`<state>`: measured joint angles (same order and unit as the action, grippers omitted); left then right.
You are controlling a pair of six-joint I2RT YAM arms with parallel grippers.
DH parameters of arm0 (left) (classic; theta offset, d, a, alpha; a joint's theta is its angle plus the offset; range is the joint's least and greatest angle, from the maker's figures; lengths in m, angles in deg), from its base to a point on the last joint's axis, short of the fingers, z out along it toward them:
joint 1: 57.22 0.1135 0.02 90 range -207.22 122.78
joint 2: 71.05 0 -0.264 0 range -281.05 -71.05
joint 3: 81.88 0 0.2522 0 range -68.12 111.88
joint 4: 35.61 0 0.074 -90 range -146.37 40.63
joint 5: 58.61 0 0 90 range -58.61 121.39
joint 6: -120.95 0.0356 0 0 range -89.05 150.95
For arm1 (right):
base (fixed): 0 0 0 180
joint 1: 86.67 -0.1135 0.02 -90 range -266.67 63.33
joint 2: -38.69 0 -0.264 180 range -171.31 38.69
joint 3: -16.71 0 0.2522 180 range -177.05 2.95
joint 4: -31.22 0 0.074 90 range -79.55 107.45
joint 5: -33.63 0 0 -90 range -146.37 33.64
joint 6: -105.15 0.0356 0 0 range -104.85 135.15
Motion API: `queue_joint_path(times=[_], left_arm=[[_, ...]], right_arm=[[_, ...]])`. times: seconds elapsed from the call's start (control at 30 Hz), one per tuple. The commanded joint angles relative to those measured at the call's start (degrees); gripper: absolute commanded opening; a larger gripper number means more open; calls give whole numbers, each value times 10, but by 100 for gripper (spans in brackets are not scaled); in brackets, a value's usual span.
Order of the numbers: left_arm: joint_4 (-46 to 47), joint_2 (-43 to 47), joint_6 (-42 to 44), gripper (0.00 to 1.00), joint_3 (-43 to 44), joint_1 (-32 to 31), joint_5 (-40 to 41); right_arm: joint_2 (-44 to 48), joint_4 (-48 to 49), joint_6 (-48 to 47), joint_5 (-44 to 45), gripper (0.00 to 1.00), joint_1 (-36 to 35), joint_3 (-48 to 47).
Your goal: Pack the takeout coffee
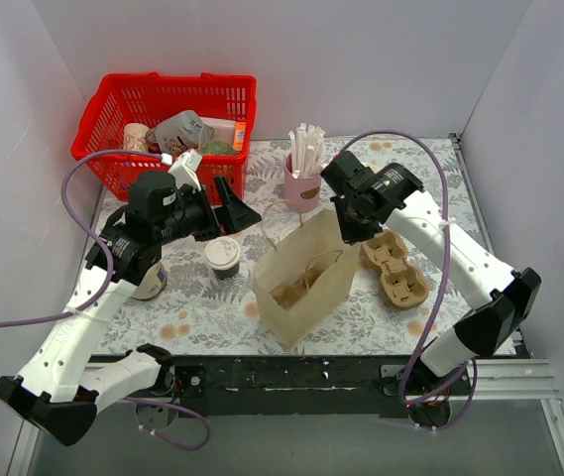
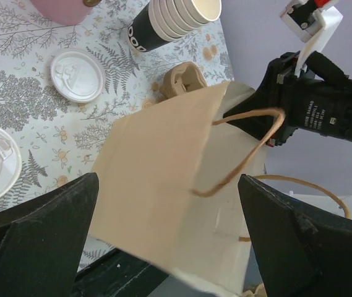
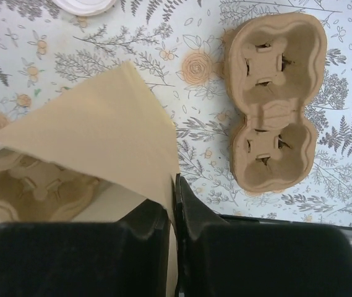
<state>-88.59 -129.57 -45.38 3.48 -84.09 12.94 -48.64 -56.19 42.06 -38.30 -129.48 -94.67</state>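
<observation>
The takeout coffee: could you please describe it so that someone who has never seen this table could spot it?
On the fern-print table, find the paper bag standing open in the middle. The takeout coffee stands left of it. It is a dark brown cup capped with a white lid, unlike the pink cup behind the bag, which holds white sticks.

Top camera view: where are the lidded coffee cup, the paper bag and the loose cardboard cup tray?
takeout coffee [image 1: 223, 252], top external view, on its white lid.
paper bag [image 1: 323, 250], top external view, on its upper side panel.
cup tray [image 1: 394, 268], top external view, on the neck between its two wells.
</observation>
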Motion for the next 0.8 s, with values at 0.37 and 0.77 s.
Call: queue_joint_path(times=[0.37,0.77], left_arm=[[-44,41,-15,98,-8,-2,11],[-39,83,-49,98,-53,-3,-53]], right_arm=[[65,58,-3,5,24,10,28],[147,134,23,11,1,25,134]])
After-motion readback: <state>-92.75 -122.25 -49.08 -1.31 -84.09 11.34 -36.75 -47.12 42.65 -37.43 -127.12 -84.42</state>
